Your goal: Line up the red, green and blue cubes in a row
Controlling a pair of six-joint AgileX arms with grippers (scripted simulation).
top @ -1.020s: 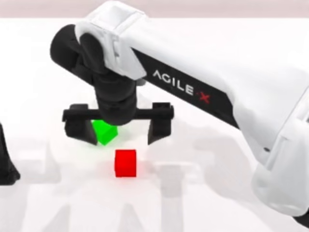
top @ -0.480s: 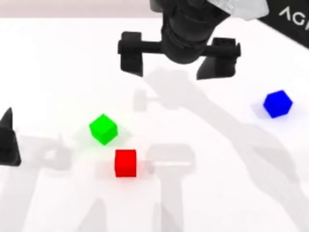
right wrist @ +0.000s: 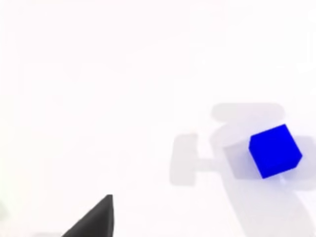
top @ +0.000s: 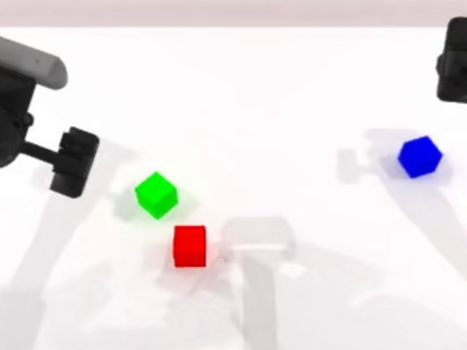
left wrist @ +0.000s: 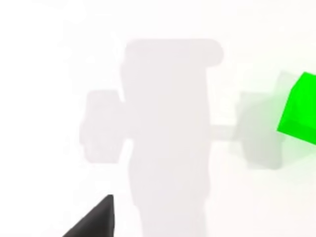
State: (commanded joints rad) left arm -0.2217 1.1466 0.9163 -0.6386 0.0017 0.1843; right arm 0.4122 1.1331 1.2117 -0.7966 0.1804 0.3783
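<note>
The green cube [top: 156, 194] sits left of centre on the white table, turned at an angle. The red cube [top: 190, 246] lies just in front of it to the right, apart from it. The blue cube [top: 419, 156] rests alone at the far right. My left gripper [top: 10, 149] hangs open at the left edge, one finger [top: 73, 162] showing, left of the green cube [left wrist: 298, 111]. My right gripper [top: 455, 70] is at the top right edge, open, beyond the blue cube [right wrist: 275, 150]. Neither holds anything.
Grey arm shadows cross the white tabletop [top: 292, 124]. The table's far edge [top: 233, 26] runs along the top of the view.
My right arm has pulled away from over the green cube, up and off to the top right edge. My left gripper has come farther into view at the left. The cubes have not moved.
</note>
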